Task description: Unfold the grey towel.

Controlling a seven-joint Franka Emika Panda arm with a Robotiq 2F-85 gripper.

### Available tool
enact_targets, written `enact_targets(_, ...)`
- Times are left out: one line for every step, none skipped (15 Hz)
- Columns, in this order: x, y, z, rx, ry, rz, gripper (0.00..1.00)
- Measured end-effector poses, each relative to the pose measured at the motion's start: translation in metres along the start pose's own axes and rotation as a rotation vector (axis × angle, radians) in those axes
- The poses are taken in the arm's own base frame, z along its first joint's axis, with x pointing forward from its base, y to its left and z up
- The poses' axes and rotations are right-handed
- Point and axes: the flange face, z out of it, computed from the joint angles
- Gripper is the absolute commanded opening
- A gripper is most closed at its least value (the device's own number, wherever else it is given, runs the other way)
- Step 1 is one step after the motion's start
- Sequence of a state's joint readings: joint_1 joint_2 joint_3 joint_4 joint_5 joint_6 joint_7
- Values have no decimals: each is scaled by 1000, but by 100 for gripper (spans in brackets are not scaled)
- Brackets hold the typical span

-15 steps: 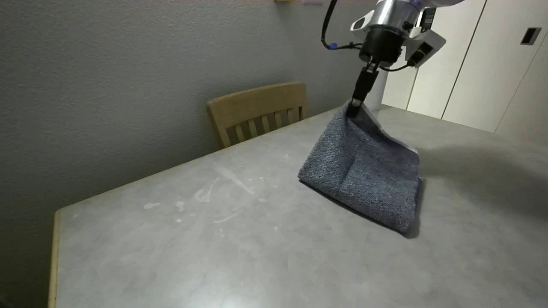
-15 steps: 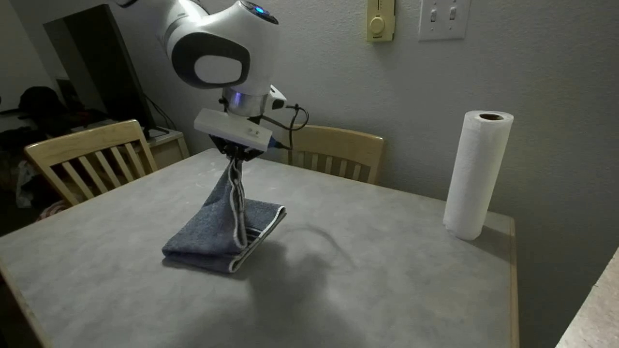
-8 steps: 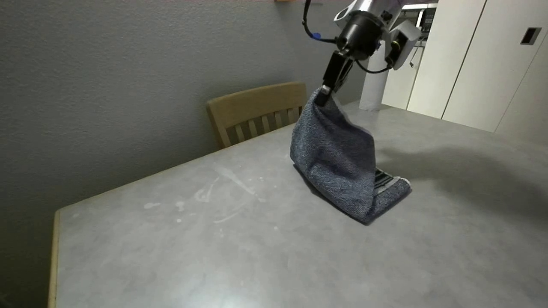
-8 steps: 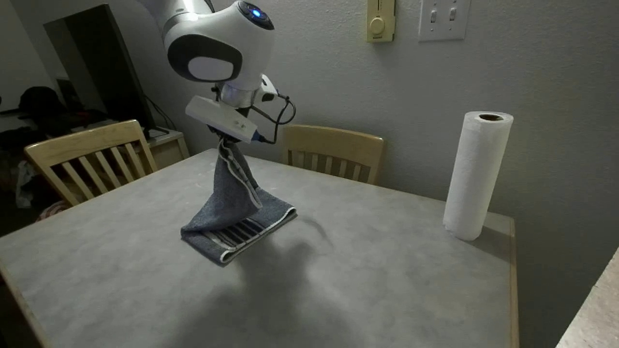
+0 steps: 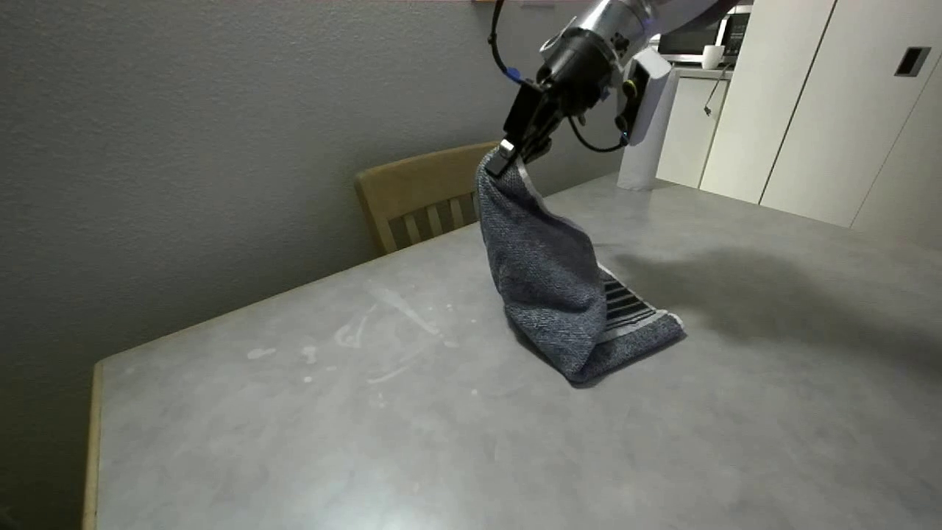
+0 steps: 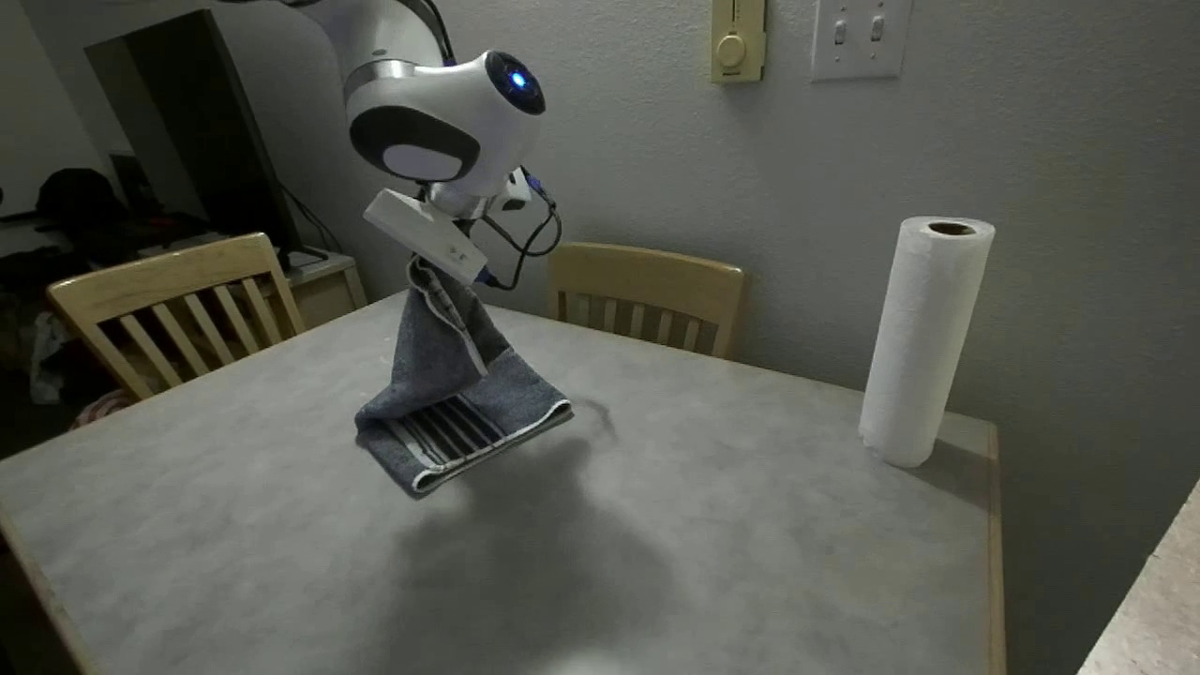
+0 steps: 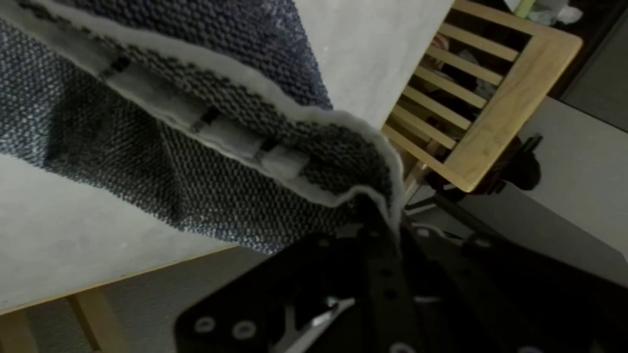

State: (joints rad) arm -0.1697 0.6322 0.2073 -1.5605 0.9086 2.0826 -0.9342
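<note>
One soft blue-grey towel [image 5: 544, 272] with a pale hem and a band of dark and pale stripes hangs partly raised from one black end effector [image 5: 509, 157], which is closed on its edge; in the wrist view the hem runs right into the grip. The towel's lower, folded part lies on a grey, wood-edged tabletop [image 5: 294, 434].

In an exterior view there are two light-wood, slat-backed chairs: one chair [image 6: 647, 272] by the wall, and another chair [image 6: 169, 272] near one dark flat screen [image 6: 178, 131]. One tall white paper roll [image 6: 923, 342] stands near a corner of the tabletop. On the wall, one white plate [image 6: 859, 47] carries two switches, beside one pale-yellow dial plate [image 6: 738, 37].

Compared with half a second earlier, the end effector has moved farther from the paper roll and tilted more, taking the raised edge along. The lying part has slid a little, and more stripes show. One white mug [image 5: 712, 57], covered then, is visible beyond the robot arm [image 6: 441, 103]. The chairs and paper roll stand unchanged.
</note>
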Motion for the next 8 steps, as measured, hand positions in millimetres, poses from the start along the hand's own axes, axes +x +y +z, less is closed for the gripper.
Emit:
enact_targets(2,3,4,43,10,0,1)
enact_targets(4,7,8,82,11,2,1)
enact_targets(6,11,14,116,4,3,1)
enact_targets(8,15,20,147,-4,2,1)
enact_targets(10,19,27,173,-15,4,1)
enact_targets(12,22,34,196,-27,6,1)
enact_targets(14,25,42,216,-40,15,1)
enact_targets(15,27,50,232,-55,26,1)
